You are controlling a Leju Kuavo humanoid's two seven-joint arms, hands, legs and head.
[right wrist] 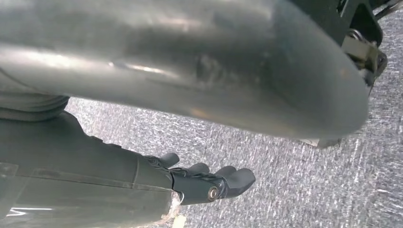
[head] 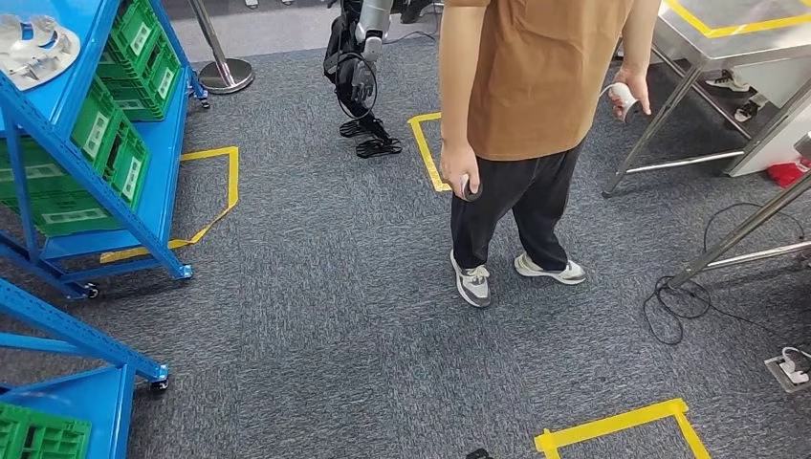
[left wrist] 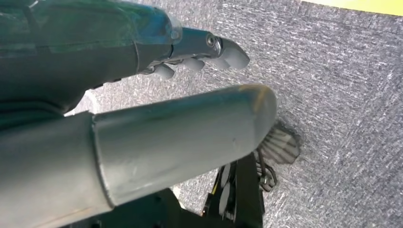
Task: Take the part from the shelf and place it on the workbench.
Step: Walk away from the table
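The part (head: 33,48), a silvery-white metal piece, lies on the top level of the blue shelf (head: 158,153) at the far left of the head view. The steel workbench (head: 712,43), marked with yellow tape, stands at the back right. My left hand (left wrist: 157,128) hangs over grey carpet with thumb and fingers stretched out and nothing in it. My right hand (right wrist: 180,71) hangs the same way, its dark fingers (right wrist: 211,183) apart from the thumb and holding nothing.
A person (head: 536,96) in a brown shirt stands mid-floor between shelf and workbench, a controller in each hand. Another robot (head: 359,76) stands behind. Green bins (head: 115,124) fill the shelf. A second blue rack (head: 86,382) is near left. Cables (head: 674,306) trail by the bench legs.
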